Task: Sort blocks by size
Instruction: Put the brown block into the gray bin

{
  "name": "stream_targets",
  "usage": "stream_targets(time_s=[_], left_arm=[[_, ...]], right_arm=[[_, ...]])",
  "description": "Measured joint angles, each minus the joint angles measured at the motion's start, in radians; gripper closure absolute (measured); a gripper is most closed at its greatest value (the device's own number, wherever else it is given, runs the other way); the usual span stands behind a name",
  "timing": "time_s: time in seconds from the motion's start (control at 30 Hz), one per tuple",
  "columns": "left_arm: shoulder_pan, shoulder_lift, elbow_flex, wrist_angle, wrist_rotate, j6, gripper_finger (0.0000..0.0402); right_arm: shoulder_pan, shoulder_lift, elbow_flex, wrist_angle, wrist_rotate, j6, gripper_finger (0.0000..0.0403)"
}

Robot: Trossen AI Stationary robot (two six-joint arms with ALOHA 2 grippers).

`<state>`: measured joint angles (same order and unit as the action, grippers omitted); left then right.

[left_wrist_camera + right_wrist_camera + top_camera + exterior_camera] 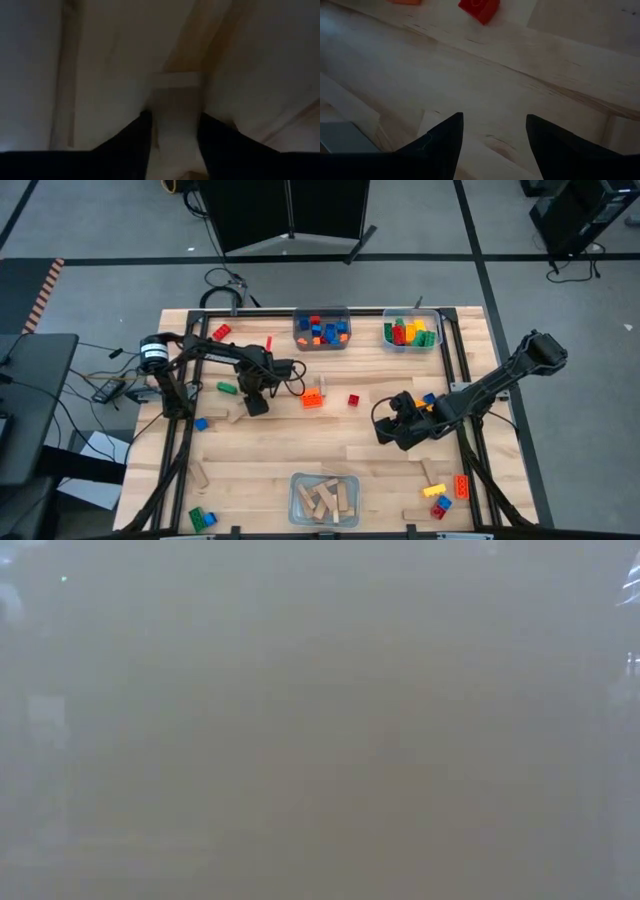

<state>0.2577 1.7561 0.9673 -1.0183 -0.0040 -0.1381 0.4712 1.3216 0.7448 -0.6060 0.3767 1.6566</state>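
A tan wooden block (176,100) lies flat on the table at its left middle. My left gripper (257,406) points steeply down over it and is closing on it. My right gripper (393,430) hangs open over bare wood right of centre, nothing between its fingers (492,145). Beyond it lie a small red brick (479,9) and an orange brick (314,399). Other loose bricks lie around the table. The low view shows only haze. My left gripper has the wooden block between its two fingers (135,140), one on each long side (156,125), toward one end of it. The fingers come from above and lie across the block. The block rests flat on the table.
At the far edge stand a clear bin of blue, orange and red bricks (321,330) and one of green, yellow and red bricks (411,332). A bin of wooden blocks (324,498) stands at the near edge. Loose bricks lie near right (440,495) and near left (202,518).
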Motion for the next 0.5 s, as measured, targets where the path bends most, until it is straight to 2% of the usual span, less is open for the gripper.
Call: stream_targets(time_s=[0.13,0.33,0.5], left_arm=[[0.000,-0.001,0.023,0.002,-0.036,-0.001,0.0298],[0.002,-0.045,0.069,-0.007,-0.054,-0.029,0.0298],[-0.010,-0.097,0.158,-0.062,-0.054,-0.122,0.0288]], right_arm=[[-0.009,0.000,0.000,0.001,0.000,-0.003,0.0172],[-0.011,0.000,0.000,0.004,0.000,-0.010,0.0172],[-0.010,0.000,0.000,0.006,0.000,-0.045,0.0172]])
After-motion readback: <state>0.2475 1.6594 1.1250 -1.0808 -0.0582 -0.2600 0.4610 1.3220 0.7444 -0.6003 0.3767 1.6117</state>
